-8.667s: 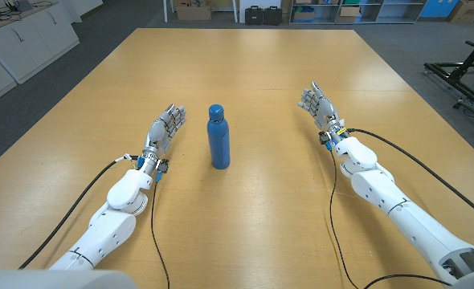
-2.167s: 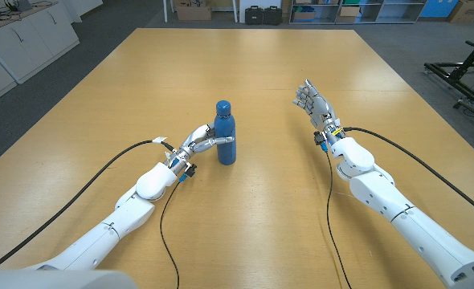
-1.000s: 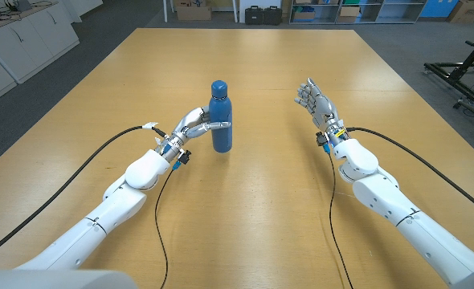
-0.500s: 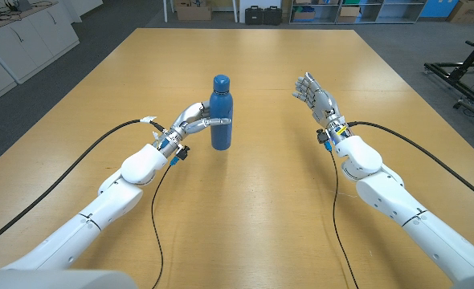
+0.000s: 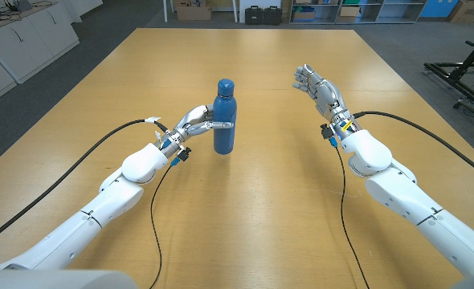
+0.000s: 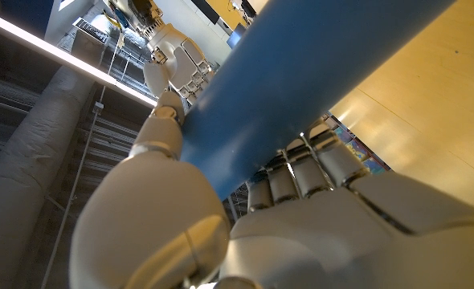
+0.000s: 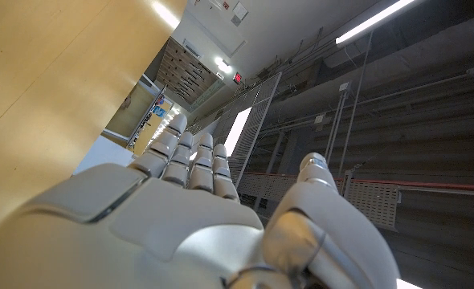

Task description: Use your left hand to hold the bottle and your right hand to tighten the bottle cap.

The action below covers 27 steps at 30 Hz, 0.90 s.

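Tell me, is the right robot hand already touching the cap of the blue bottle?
No. In the head view the right robot hand is open and well apart from the cap of the blue bottle.

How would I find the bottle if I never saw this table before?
Look at the big wooden table, near its middle. The bottle stands upright there, gripped by the left hand. It is the only blue thing on the table, with a rounded cap.

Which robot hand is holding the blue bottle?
The left hand: its fingers wrap the blue bottle. The right hand is raised apart from it, holding nothing.
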### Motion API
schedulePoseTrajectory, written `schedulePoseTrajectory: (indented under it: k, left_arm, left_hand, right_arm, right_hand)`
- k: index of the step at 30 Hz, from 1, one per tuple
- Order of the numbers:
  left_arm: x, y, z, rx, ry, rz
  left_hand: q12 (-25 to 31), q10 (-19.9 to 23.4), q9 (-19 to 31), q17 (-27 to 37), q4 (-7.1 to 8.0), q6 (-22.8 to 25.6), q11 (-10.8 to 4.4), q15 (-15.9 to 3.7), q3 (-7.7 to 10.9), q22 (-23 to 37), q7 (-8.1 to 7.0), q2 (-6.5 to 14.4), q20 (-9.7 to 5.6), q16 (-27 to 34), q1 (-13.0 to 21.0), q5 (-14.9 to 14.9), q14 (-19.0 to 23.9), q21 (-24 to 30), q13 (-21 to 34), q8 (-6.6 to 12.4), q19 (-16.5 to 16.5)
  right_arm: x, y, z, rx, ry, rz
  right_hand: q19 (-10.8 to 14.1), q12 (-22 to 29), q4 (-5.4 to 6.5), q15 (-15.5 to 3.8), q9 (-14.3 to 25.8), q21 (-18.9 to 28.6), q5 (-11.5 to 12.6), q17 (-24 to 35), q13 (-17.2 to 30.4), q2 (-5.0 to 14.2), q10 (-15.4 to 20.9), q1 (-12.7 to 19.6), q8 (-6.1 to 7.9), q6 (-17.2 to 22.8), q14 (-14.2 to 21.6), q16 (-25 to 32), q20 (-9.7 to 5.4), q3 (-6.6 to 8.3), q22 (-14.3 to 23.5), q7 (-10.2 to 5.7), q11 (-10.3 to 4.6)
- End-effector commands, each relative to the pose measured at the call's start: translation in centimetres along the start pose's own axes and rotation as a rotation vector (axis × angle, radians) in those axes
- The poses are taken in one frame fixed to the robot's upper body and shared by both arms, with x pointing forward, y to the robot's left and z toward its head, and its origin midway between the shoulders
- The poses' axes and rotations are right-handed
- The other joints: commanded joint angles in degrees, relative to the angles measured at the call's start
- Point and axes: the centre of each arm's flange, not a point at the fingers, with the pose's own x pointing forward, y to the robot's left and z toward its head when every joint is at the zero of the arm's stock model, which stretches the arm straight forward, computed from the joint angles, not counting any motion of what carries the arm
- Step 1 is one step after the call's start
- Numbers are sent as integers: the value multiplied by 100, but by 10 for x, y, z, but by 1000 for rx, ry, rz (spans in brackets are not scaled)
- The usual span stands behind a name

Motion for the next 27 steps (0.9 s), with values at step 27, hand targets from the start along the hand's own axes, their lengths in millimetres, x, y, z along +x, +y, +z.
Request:
schedulePoseTrajectory:
  k: [27]
  left_arm:
    - [18,-9,-12,-88,-61,-170]
  left_hand:
    - [23,508,18,55,374,799,-315,-957,372,29,-654,904,-567,-18,823,57,188,0,36,71,18]
  right_arm:
    - [9,-1,62,-210,-97,123]
  right_hand:
    - [-5,90,-149,-30,25,-96,24,2,34,-11,159,253,65,232,103,21,72,89,26,-276,-264]
